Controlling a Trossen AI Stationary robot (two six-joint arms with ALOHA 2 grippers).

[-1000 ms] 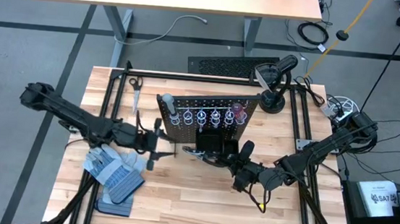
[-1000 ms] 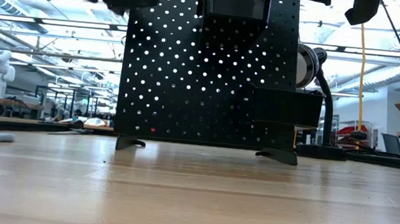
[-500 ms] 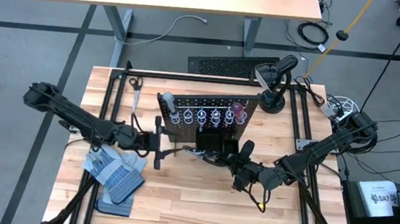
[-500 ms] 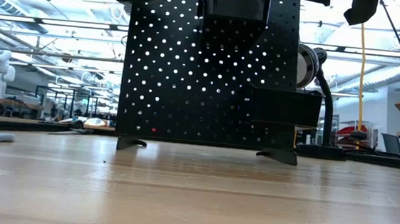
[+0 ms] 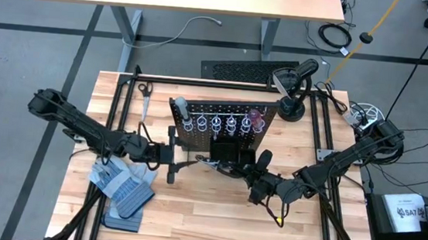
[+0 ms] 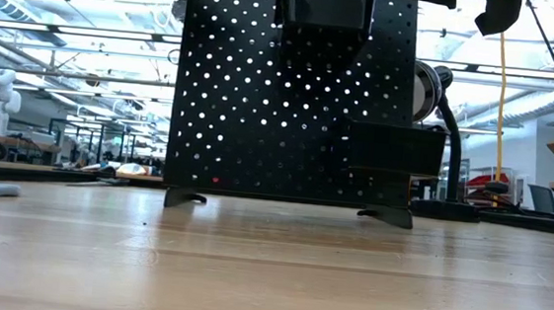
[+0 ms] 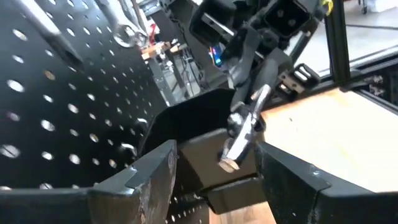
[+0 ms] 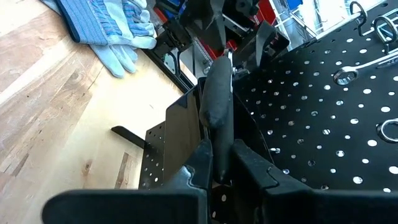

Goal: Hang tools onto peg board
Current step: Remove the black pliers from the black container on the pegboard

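Right gripper [image 5: 250, 172]: fingers clenched on the dark grips of the black-and-silver pliers [image 8: 216, 102]. In the right wrist view the handle runs straight out from between the two fingers [image 8: 249, 163], and its far end stands over the open top of the black box-shaped bin [image 8: 174, 134]. In the left wrist view the silver head of the same pliers [image 7: 244, 127] hangs just above the bin [image 7: 199, 127], tilted, with the right arm's fingers directly behind it. Whether the head touches the bin rim cannot be told.

Left gripper [image 5: 172, 156]: fingers released, spread wide, nothing between them. In the left wrist view the two fingers [image 7: 152, 177] frame the bin and the pliers head, both lying ahead of the fingertips and apart from them. In the high view this gripper sits just beside the left lower corner of the peg board [image 5: 221, 124].

Peg board: upright on its two feet on the wooden table [image 6: 268, 273], as the low view shows [image 6: 291, 97]. A row of silver rings [image 5: 215, 124] runs across its face; a silver wrench [image 8: 367, 65] hangs on it, beyond the right fingers.

Blue-grey work gloves [image 5: 119, 182] lie on the table behind and below the left gripper, well apart from the board.
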